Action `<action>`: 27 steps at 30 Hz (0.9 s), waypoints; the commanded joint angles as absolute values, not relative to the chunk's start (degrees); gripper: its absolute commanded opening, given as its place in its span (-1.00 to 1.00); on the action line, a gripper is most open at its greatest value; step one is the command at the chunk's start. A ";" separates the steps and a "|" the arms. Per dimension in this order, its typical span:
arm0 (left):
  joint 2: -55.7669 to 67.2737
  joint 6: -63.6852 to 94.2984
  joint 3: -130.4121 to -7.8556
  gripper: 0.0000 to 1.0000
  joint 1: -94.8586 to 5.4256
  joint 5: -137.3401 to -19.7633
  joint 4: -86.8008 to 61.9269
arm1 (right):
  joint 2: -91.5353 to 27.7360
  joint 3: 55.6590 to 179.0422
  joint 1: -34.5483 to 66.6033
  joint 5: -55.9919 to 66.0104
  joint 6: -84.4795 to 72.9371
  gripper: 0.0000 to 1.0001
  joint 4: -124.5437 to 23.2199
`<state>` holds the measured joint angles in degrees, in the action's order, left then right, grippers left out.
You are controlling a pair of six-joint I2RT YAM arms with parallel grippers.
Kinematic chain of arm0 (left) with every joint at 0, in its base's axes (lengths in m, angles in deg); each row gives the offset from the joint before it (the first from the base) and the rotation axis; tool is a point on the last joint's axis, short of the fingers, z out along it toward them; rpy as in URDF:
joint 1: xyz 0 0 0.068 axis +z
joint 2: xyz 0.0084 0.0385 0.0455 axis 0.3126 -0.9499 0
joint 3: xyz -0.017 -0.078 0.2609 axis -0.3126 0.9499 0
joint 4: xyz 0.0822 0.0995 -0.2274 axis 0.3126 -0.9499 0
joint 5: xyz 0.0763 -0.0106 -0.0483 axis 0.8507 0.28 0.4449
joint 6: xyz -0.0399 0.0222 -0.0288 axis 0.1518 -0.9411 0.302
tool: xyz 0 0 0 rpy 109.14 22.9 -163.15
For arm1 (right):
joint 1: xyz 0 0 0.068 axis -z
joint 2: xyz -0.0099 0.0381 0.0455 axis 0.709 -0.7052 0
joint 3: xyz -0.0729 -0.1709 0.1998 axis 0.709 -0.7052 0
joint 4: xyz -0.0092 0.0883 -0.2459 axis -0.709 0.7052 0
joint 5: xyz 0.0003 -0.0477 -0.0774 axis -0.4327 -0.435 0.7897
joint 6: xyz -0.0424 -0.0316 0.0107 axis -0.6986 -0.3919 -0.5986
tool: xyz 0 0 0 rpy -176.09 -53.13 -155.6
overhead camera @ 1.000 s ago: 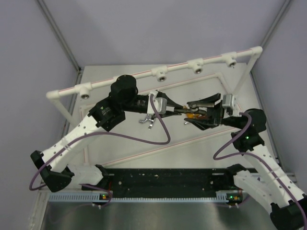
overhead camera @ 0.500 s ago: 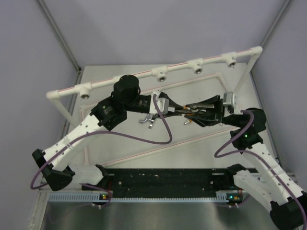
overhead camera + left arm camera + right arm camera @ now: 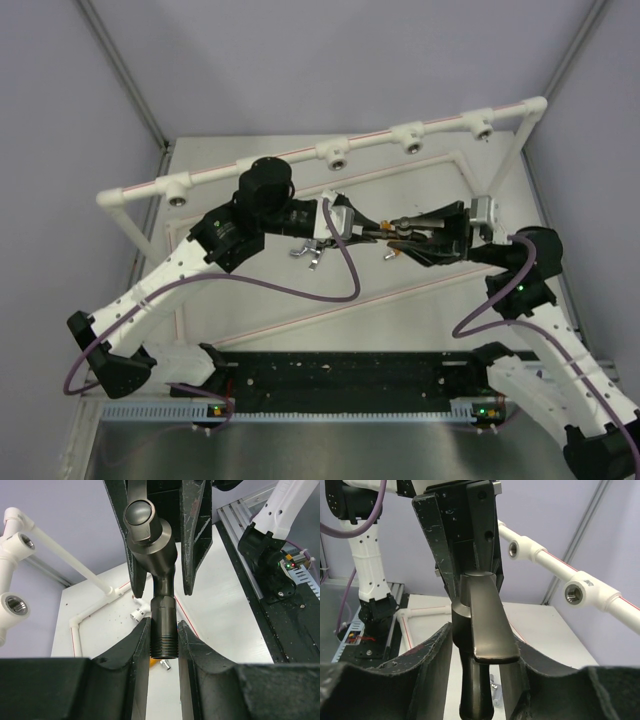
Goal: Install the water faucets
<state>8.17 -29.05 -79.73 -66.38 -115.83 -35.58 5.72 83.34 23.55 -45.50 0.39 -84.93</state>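
Two arms' reach spent on a single tap. Pictured across the far side of the white table (image 3: 430, 300): a pipe rail (image 3: 375, 143) with four threaded sockets (image 3: 412, 141) in view, none of them filled. Reached in from both sides with the left arm (image 3: 225, 240) and right arm (image 3: 520, 285), nose to nose above mid-table. Clamped the left gripper (image 3: 164, 640) tight on the threaded end of the dark grey faucet (image 3: 152, 545), held clear of the surface. Set the fingers (image 3: 432, 662) of the right gripper (image 3: 482, 637) close on either side of the body below the lever handle; could not tell whether pressed home or a hair clear. Laid the tap's long axis along the line from claw to claw, thread pointing into the left claw and not at the rail. Judged a handover, needed to free the thread for a socket. Left lying on the table beneath: a silver faucet (image 3: 308, 251) and, half hidden, an orange-gold faucet (image 3: 391, 252).
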 commanded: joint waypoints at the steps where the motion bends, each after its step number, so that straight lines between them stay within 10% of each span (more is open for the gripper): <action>1: 9.35 -29.58 -82.04 -1.00 -66.56 -116.17 -32.65 | 7.17 86.01 23.09 -45.45 -3.09 -0.21 -81.23; 15: 10.41 -28.35 -81.52 -1.00 -66.56 -117.66 -30.98 | 6.47 85.31 23.09 -45.36 -3.18 -0.42 -81.49; 27: 11.20 -27.74 -80.46 -1.00 -66.56 -118.37 -29.39 | 7.17 84.34 23.01 -43.60 -3.27 -0.19 -82.02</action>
<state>8.39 -28.68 -79.73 -66.38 -116.44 -34.64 6.64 83.50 23.55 -44.82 -2.54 -81.52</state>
